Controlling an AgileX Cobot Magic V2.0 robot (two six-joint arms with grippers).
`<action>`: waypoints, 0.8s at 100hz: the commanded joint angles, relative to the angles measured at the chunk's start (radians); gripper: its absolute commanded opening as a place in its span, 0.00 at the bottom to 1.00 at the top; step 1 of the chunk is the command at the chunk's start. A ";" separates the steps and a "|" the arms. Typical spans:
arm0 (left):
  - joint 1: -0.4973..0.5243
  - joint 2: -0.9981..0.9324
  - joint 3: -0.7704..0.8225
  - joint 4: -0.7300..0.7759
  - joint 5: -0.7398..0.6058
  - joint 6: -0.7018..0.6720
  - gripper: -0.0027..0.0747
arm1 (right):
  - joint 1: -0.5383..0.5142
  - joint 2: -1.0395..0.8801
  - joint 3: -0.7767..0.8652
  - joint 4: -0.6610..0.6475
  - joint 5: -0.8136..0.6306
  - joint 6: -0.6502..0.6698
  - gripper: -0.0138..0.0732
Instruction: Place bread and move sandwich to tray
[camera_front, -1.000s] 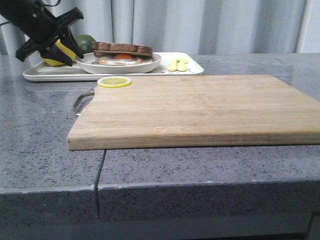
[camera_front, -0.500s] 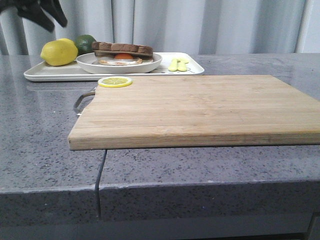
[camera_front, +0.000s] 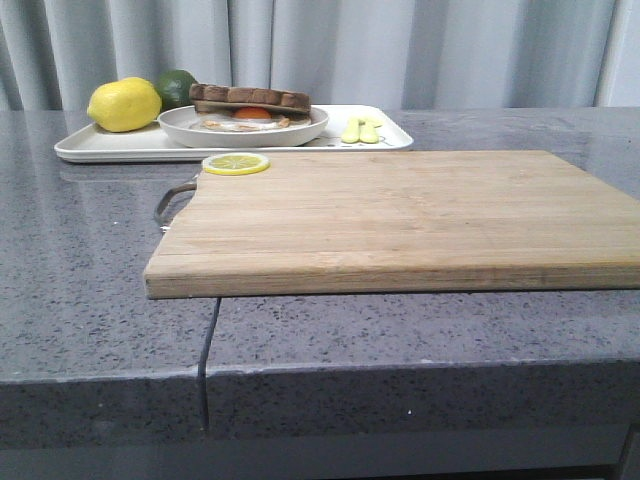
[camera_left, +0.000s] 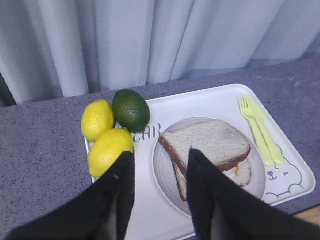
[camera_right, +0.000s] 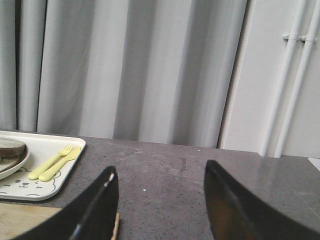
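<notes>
The sandwich sits on its round white plate (camera_front: 300, 128) on the white tray (camera_front: 120, 148) at the back left. The bread (camera_front: 250, 97), brown-crusted, lies on top of the fried egg (camera_front: 250, 115). Neither gripper shows in the front view. In the left wrist view my left gripper (camera_left: 160, 154) is open and empty, high above the tray (camera_left: 220, 100), with the bread (camera_left: 207, 142) and plate (camera_left: 165, 175) below its fingers. My right gripper (camera_right: 160, 167) is open and empty over the grey counter, right of the tray corner (camera_right: 20, 187).
Two lemons (camera_left: 110, 150) and a lime (camera_left: 131, 109) lie on the tray's left part, and a yellow fork and knife (camera_front: 360, 130) on its right. A wooden cutting board (camera_front: 400, 215) with a lemon slice (camera_front: 236, 163) fills the middle of the counter. Curtains hang behind.
My left gripper, open beside the lemon a second ago, has risen up and out of the front view. The sandwich and tray have stayed in place.
</notes>
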 joint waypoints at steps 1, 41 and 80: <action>0.003 -0.148 0.090 -0.047 -0.110 0.047 0.34 | -0.007 0.000 -0.027 -0.011 -0.031 0.002 0.62; -0.001 -0.746 0.958 -0.087 -0.660 0.091 0.33 | -0.007 0.000 -0.027 -0.005 0.007 0.002 0.62; -0.001 -1.221 1.498 -0.128 -0.867 0.091 0.33 | -0.007 -0.044 0.002 -0.005 0.105 0.002 0.62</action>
